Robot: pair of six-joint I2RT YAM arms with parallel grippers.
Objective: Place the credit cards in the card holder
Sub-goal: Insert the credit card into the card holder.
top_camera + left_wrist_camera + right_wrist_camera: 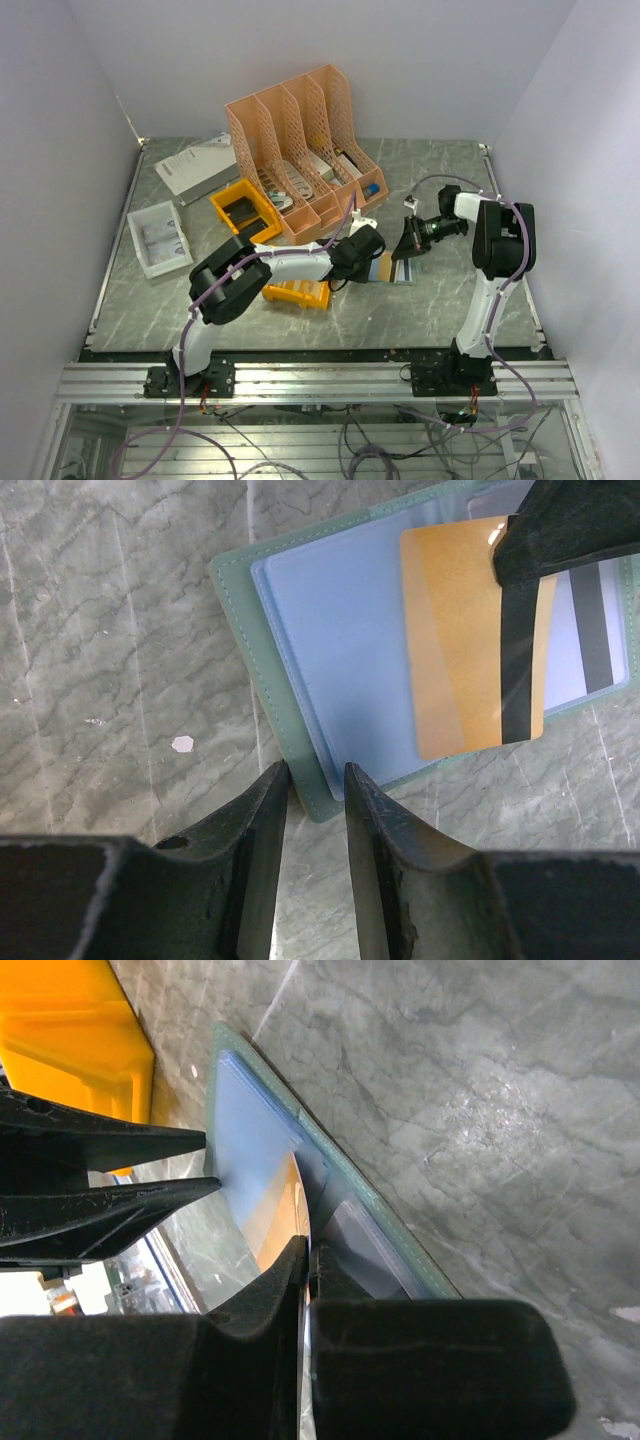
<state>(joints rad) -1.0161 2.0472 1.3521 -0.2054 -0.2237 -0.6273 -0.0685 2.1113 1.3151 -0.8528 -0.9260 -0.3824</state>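
My right gripper (308, 1250) is clenched on the tan card (450, 650), a thin, stiff rectangle with a glossy golden face and a black stripe along one long side. Its rounded corners lie over the middle of the card holder (330, 660), which lies open flat on the table (120, 630), a grey slab veined like marble. The holder's outer skin is soft grey-green with a stitched border. Inside it are smooth, pale blue clear-plastic sleeves.

My black finger covers the card's top corner, so I cannot make out whether that end has entered a sleeve or only rests on top. Under the sleeve on the holder's far side from my left gripper (315, 780) sits a pale card (590, 630) with a grey stripe, partly cut off.

My left gripper is released, its rough black jaws parted at the holder's near corner. Whether they touch it I cannot tell. Beyond that corner lies a glossy yellow plastic bin (70, 1030).
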